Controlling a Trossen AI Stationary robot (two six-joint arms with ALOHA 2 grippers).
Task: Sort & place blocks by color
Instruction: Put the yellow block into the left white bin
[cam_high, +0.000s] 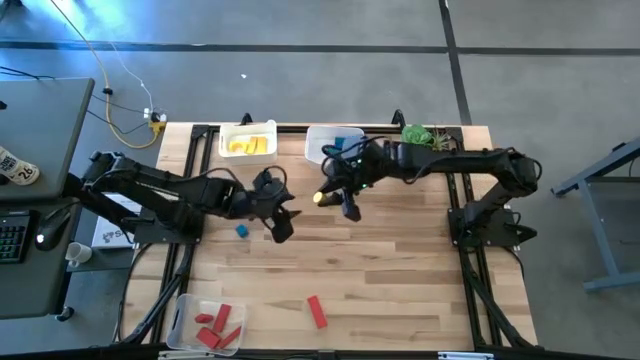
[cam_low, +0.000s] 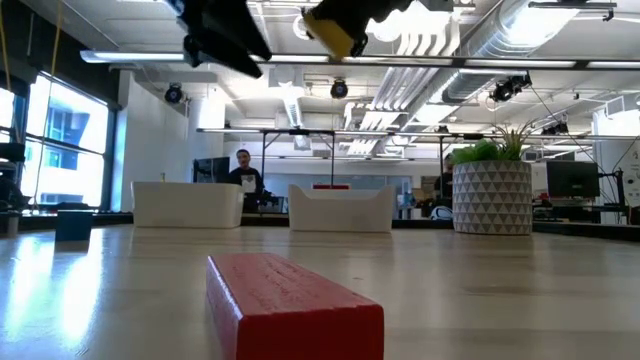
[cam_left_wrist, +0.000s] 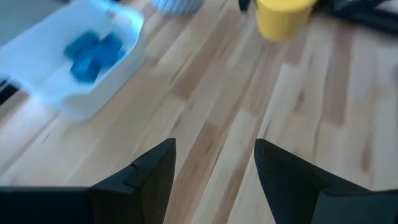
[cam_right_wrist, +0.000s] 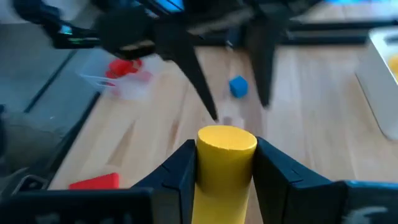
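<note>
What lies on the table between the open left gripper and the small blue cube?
Nothing: in the high view, only bare wood separates the left gripper from the blue cube.

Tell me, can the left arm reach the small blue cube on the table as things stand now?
Probably yes. The left gripper is open and empty, well above the table and some way to the right of the blue cube, with only bare table between them. The right gripper, shut on a yellow cylinder, is farther off.

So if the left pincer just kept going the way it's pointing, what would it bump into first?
Probably the yellow cylinder held in the right pincer, which hangs just ahead of the open left pincer. Depth is hard to judge; it might pass beside or under it.
</note>
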